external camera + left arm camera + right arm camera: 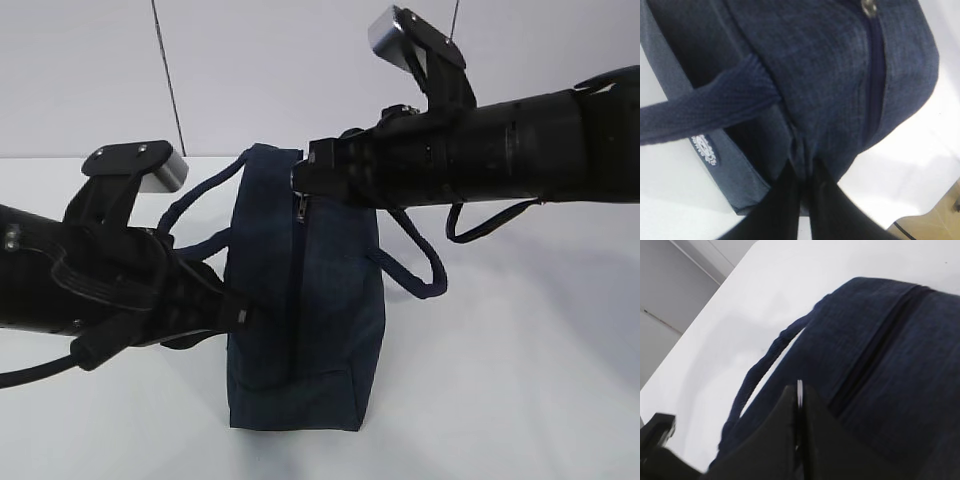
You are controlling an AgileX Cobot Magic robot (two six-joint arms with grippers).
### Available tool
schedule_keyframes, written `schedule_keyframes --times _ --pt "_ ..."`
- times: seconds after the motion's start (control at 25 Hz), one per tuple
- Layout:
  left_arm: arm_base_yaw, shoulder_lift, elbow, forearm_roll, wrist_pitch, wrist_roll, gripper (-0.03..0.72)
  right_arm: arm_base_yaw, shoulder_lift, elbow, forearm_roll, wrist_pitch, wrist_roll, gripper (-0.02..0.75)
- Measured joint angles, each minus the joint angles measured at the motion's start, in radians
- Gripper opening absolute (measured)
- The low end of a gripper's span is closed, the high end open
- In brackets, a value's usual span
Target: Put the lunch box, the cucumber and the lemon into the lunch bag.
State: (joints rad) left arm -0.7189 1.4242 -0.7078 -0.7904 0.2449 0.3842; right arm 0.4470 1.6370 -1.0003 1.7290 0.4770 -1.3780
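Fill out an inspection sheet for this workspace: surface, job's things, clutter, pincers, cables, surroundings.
Surface: white table, bare where visible.
Job's things: navy lunch bag with its zipper partly closed; lunch box, cucumber and lemon not seen.
Clutter: nothing seen.
Pincers: left pincer shut on a fold of bag fabric; right pincer shut on the metal ring pull.
Cables: black cable looping under the right arm.
Surroundings: plain grey wall.
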Motion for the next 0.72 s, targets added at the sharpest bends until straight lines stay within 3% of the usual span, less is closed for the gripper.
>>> schedule_keyframes --times 0.44,0.72 --pt "0.000 0.000 0.000 0.010 0.000 0.000 0.003 -0.046 0.113 -0.131 -0.003 0.057 0.044 -0.013" --pt "0.000 0.000 0.000 0.010 0.000 0.000 0.003 -0.048 0.196 -0.244 -0.081 0.065 0.116 -0.013"
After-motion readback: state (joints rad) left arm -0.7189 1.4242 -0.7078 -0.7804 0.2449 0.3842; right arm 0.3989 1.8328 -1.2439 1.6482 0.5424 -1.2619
